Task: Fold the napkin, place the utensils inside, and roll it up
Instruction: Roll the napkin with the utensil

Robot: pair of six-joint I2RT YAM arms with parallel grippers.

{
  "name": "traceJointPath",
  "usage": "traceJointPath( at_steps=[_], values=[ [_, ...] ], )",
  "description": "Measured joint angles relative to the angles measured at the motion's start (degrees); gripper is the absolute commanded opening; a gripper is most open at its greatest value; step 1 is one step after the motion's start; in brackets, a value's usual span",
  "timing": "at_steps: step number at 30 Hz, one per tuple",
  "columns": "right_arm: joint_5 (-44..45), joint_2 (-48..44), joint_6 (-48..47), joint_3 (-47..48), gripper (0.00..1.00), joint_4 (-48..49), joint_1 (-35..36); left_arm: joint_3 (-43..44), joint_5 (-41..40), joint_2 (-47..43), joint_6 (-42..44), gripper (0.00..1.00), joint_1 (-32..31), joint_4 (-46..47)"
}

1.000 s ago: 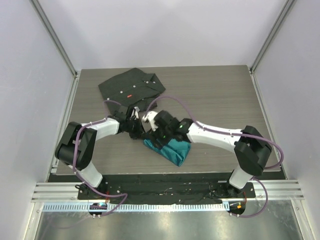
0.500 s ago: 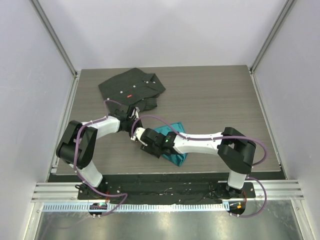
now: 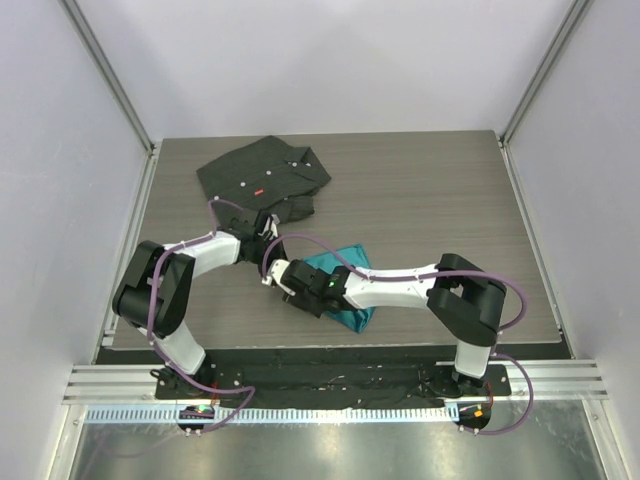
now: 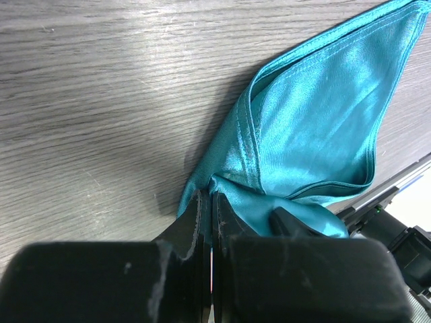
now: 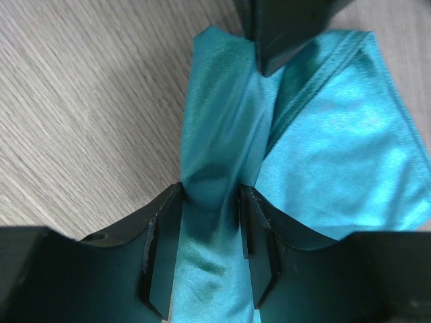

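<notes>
The teal napkin (image 3: 350, 315) lies bunched at the table's front middle, partly under my right arm. My left gripper (image 3: 270, 240) is shut on its corner, and the left wrist view shows the pinched cloth (image 4: 316, 128) fanning out from the closed tips (image 4: 206, 195). My right gripper (image 3: 277, 273) sits close beside it. In the right wrist view its jaws (image 5: 210, 202) stand apart, astride a twisted band of napkin (image 5: 337, 155), with the left gripper's fingertips (image 5: 266, 64) just ahead. The utensils are out of view.
A black buttoned shirt (image 3: 262, 175) with a small red tag lies at the back left of the wooden table (image 3: 430, 190). Metal rails run along the table's near edge (image 3: 330, 350), close in front of the napkin.
My right arm has come down low over the napkin, its gripper still next to the left one. Its jaws have narrowed around the cloth. The left gripper has kept its hold.
</notes>
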Motion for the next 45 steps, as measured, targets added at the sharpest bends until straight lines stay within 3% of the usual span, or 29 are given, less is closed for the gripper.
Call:
traceJointPath(
  at_steps=[4,6,7,8,11,14,17,24,32,45],
  values=[
    [-1.9,0.6,0.5,-0.6,0.41,0.6,-0.9,0.3,0.0,0.0,0.0,0.0,0.0,-0.3],
    [-3.5,0.7,1.0,-0.7,0.34,0.9,-1.7,0.3,0.0,0.0,0.1,0.05,0.0,-0.3],
    [-4.7,0.7,1.3,-0.7,0.31,1.0,-2.3,0.3,0.0,0.0,0.1,0.11,0.0,-0.3],
    [-6.0,0.7,1.5,-0.7,0.29,1.1,-3.0,0.3,0.0,0.0,0.2,0.25,0.0,-0.2],
    [-10.6,0.5,2.2,-0.7,0.26,1.4,-5.3,0.3,-0.5,-0.2,0.3,0.52,0.5,-0.2],
    [-17.5,0.4,3.5,-0.7,0.24,2.0,-8.5,0.1,-1.7,-2.2,0.2,0.67,2.3,-0.4],
    [-24.9,0.4,4.7,-1.3,0.24,3.1,-11.4,-1.1,-3.6,-6.2,0.1,0.71,4.3,-0.4],
    [-42.0,2.8,7.7,-1.9,0.24,6.7,-15.7,-6.6,-5.6,-13.7,0.2,0.72,5.2,2.0],
    [-57.7,6.1,11.1,-3.8,0.23,11.5,-18.4,-10.5,-2.9,-17.0,0.3,0.64,5.2,5.9],
    [-66.3,9.2,14.0,-5.2,0.22,16.2,-22.3,-12.3,2.6,-14.1,-0.3,0.45,3.6,11.2]
  ],
)
